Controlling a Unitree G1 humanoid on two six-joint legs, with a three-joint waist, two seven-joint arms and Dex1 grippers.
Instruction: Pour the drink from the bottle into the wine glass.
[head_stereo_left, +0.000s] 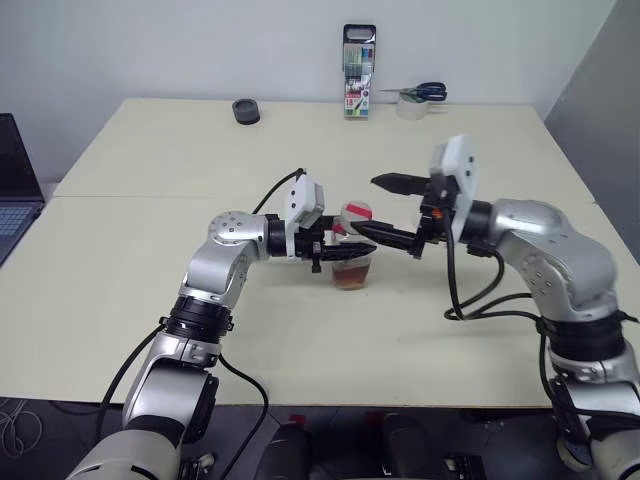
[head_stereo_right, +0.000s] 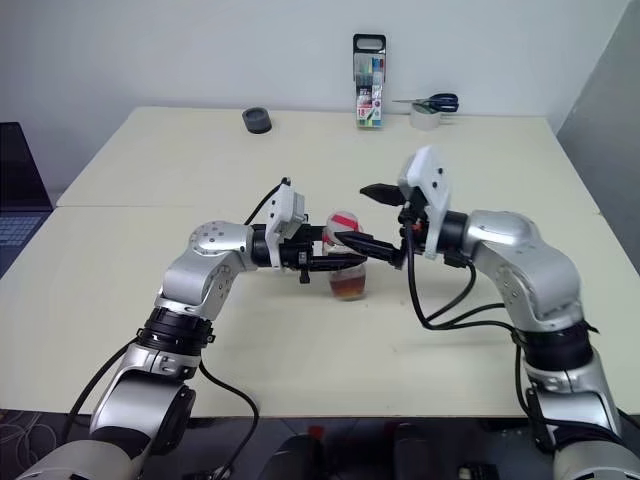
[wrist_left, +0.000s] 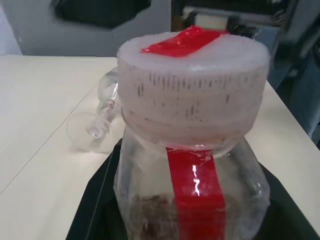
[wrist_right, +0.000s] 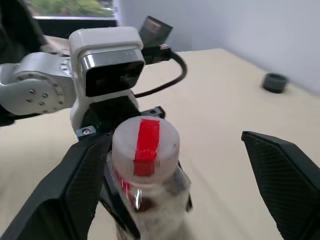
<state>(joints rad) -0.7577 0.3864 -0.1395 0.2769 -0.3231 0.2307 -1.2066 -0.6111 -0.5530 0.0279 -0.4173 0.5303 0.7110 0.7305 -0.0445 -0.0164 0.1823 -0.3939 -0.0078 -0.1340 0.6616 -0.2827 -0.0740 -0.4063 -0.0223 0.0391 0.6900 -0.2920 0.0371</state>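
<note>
Early days: bottle clamped between left gripper fingers, cap still on. Right gripper fingers spread wide either side of cap. Wine glass lying beyond, unfilled; uncapping, pouring left.

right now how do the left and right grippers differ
The left gripper is shut on the bottle, clamping its body; the right gripper is open and holds nothing. The left gripper sits low, at the bottle's body, while the right gripper has one finger level with the cap and the other level with it too, off on its far side. Both have two black fingers and point toward each other across the bottle.
</note>
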